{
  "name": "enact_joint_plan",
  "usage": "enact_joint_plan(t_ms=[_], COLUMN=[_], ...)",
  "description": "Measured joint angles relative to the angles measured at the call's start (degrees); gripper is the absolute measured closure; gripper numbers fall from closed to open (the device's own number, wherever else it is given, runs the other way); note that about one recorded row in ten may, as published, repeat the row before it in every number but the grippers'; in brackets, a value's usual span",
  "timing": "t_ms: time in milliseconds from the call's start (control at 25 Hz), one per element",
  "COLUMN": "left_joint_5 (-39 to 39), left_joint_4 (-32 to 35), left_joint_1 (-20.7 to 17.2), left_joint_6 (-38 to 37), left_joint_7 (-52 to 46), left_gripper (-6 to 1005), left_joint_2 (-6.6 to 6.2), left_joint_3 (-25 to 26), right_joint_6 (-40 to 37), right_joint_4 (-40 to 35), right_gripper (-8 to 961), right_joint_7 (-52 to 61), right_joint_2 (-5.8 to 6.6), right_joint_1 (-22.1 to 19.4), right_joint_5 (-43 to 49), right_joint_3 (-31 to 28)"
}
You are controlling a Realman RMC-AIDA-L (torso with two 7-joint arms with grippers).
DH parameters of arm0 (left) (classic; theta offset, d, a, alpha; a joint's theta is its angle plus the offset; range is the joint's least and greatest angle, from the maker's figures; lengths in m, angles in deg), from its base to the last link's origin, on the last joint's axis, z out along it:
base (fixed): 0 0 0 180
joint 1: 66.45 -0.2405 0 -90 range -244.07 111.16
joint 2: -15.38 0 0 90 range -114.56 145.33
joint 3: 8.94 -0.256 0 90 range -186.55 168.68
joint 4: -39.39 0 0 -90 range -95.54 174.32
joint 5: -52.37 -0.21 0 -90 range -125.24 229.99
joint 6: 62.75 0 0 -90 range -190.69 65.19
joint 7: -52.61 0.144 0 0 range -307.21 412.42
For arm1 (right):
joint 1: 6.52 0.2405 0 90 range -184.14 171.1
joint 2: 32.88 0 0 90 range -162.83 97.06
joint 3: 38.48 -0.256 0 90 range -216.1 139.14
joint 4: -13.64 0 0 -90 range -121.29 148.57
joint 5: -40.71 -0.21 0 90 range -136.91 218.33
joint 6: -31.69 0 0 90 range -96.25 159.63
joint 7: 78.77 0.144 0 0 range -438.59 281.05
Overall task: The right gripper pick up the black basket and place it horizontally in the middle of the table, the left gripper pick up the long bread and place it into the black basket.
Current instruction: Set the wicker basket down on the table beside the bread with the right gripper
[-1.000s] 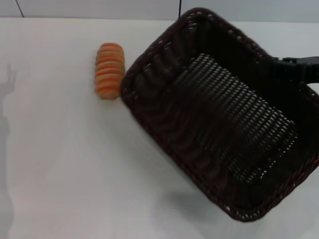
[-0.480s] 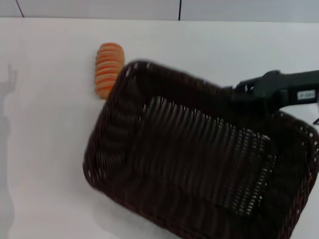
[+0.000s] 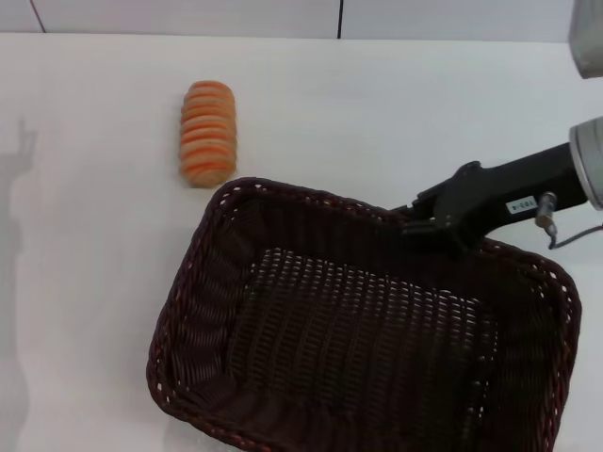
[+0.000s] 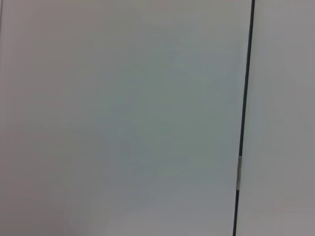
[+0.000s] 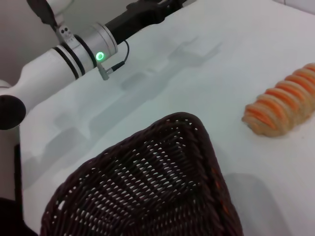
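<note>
The big dark woven wicker basket is held above the near side of the white bench, right of centre; the black right gripper has its jaws pinching the basket's far rim; the small striped tan-orange loaf lies just beyond its far-left corner; left gripper: can't tell.

Head view looks steeply down on the table, close, with the black basket filling the lower frame. Right wrist view sits low and near over the basket's rim, facing across toward the long bread; both share basket and bread. Left wrist view faces a plain pale panel only.
</note>
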Motion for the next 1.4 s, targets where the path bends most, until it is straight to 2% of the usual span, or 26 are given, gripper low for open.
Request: enact_joint_plan(t_ms=[240, 400, 720, 840, 1120, 1400], left_joint_5=[0.04, 0.04, 0.21, 0.17, 0.15, 0.11], left_joint_4=[0.0, 0.0, 0.0, 0.0, 0.05, 0.27], left_joint_1=[0.03, 0.08, 0.63, 1.13, 1.64, 2.38], left_joint_6=[0.19, 0.19, 0.2, 0.26, 0.64, 0.82], left_joint_7=[0.0, 0.0, -0.04, -0.08, -0.09, -0.09], left_gripper=[166, 166, 166, 166, 166, 165], left_joint_2=[0.0, 0.0, 0.0, 0.0, 0.0, 0.0], left_joint_3=[-0.37, -0.39, -0.43, -0.43, -0.42, -0.42], right_joint_6=[3.99, 6.1, 13.78, 15.97, 17.2, 18.16], right_joint_4=[1.09, 3.85, 7.19, 7.3, 5.8, 1.57], right_gripper=[748, 759, 764, 765, 774, 785], right_joint_7=[0.26, 0.26, -0.07, 0.71, -1.59, -4.45], right_joint_2=[-0.03, -0.06, 0.02, 0.05, 0.07, -0.16], right_joint_1=[3.58, 5.44, 8.35, 9.62, 10.22, 8.01], right_joint_5=[6.8, 7.35, 8.09, 9.39, 8.18, 5.58], right_joint_3=[1.33, 3.21, 11.39, 10.08, 9.53, 15.9])
